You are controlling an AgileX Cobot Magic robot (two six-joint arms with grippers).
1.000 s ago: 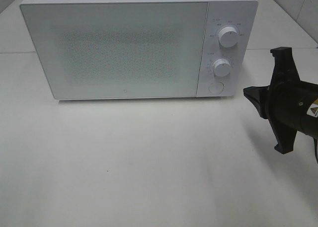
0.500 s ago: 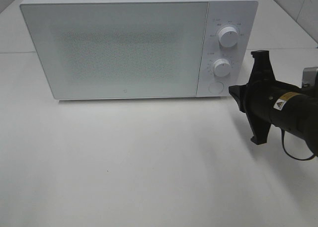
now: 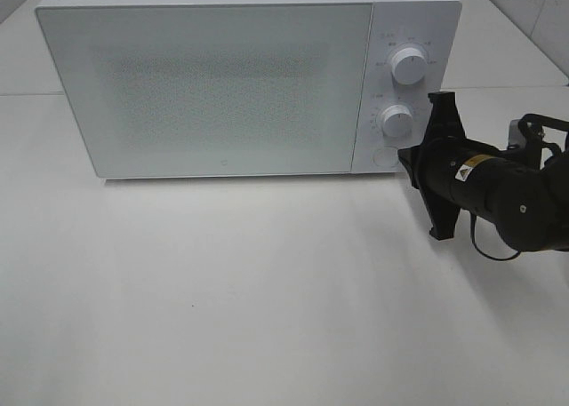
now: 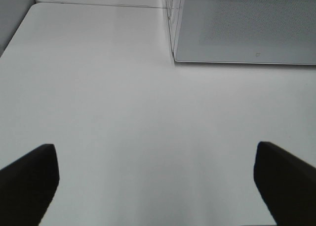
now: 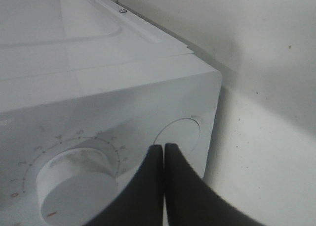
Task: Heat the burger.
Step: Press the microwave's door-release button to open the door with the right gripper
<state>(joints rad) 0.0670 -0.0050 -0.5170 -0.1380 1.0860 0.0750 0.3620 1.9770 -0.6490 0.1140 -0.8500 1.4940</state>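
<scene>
No burger shows in any view. The white microwave (image 3: 213, 86) stands at the back of the table with its door closed, and the frosted door hides its inside. My right gripper (image 3: 404, 155) is shut with nothing held. Its tip is right at the round button (image 3: 385, 156) at the bottom of the control panel. In the right wrist view the closed fingertips (image 5: 163, 152) sit between that button (image 5: 178, 135) and the lower knob (image 5: 76, 189). My left gripper (image 4: 155, 152) is open over bare table, in front of the microwave's left corner (image 4: 174, 58).
The panel carries an upper knob (image 3: 407, 65) and a lower knob (image 3: 396, 120) above the button. White tabletop (image 3: 222, 290) stretches in front of the microwave. A tiled wall (image 3: 533, 6) rises at the back right.
My right arm has moved left and slightly up, bringing the shut gripper from the table's right edge to the microwave's round button. The left gripper has not visibly moved.
</scene>
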